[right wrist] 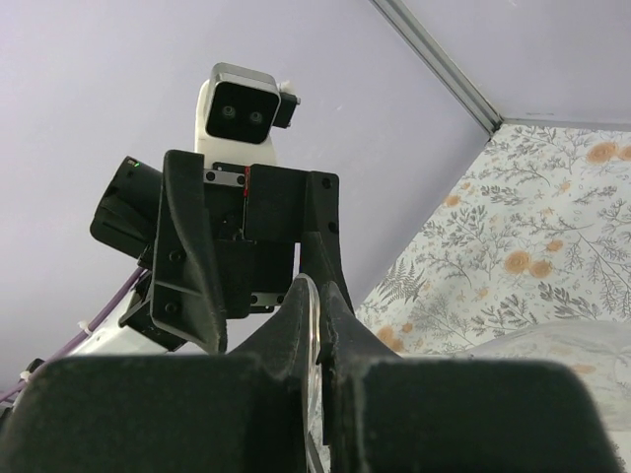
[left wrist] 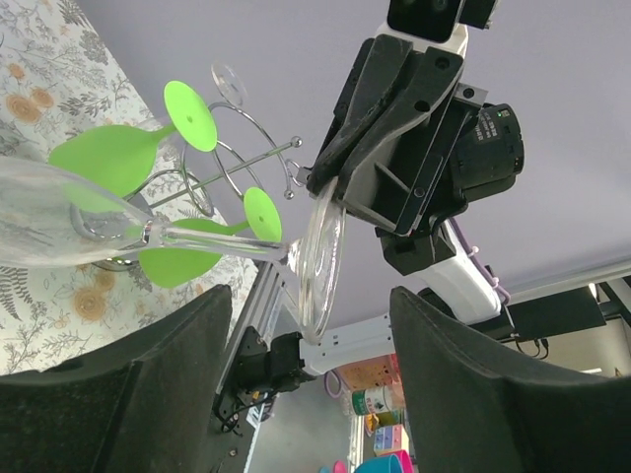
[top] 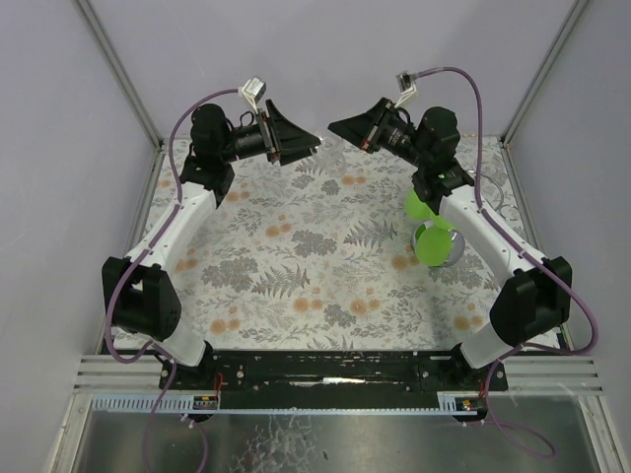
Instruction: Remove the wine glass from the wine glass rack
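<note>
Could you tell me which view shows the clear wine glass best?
The left wrist view: the clear wine glass shows bowl, stem and foot. The right wrist view shows only its foot's edge; the top view, only a faint trace of it.

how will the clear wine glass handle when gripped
Likely fragile and slippery: the clear wine glass looks thin and smooth. Pinched only at its foot by the right gripper, its bowl end may sag or twist.
</note>
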`<action>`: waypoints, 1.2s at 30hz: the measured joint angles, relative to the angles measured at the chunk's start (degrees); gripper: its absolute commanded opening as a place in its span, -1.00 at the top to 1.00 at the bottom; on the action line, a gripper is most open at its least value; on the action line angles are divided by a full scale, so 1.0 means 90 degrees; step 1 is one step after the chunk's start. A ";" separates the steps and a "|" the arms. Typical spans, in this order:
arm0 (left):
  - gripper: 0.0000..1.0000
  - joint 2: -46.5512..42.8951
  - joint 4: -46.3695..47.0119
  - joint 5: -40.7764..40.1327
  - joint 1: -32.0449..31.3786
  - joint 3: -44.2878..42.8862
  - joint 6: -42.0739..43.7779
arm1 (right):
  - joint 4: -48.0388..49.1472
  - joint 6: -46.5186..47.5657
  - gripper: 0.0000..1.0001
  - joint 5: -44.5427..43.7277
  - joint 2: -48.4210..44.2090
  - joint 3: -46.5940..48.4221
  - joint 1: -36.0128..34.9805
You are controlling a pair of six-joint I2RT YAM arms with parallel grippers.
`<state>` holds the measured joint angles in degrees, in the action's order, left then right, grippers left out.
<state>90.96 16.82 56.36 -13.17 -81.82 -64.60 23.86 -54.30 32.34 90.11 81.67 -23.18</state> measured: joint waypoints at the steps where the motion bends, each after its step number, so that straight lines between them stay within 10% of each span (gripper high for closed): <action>1: -0.16 0.0000 0.0002 0.0002 -0.0005 0.0000 -0.0010 | 0.0010 0.0000 1.00 0.0002 -0.0015 0.0000 0.0000; 15: 0.97 0.0083 0.0398 0.0114 -0.0083 0.0112 -0.0561 | 0.0214 -0.0087 1.00 0.0015 -0.0019 -0.0143 -0.0007; 20: 1.00 0.0197 0.0704 0.0226 -0.0080 0.0155 -0.0782 | 0.0257 -0.0153 0.96 0.0017 -0.0019 -0.0146 0.0000; 24: 1.00 0.0221 0.0840 0.0323 -0.0083 0.0175 -0.0852 | 0.0107 -0.0121 0.07 -0.0034 -0.0100 -0.0143 -0.0002; 28: 1.00 0.0221 0.0814 0.0532 -0.0117 0.0168 -0.0716 | -0.0510 0.0221 -0.21 -0.0386 -0.0306 -0.0080 -0.0007; 36: 1.00 0.0185 -0.2278 0.0138 -0.0253 -0.1001 0.3959 | -0.2450 0.0913 -0.51 -0.1134 -0.0459 0.1064 0.0481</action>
<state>92.62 -3.68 57.60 -15.44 -90.83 -28.97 1.80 -46.09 22.13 85.97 91.24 -18.85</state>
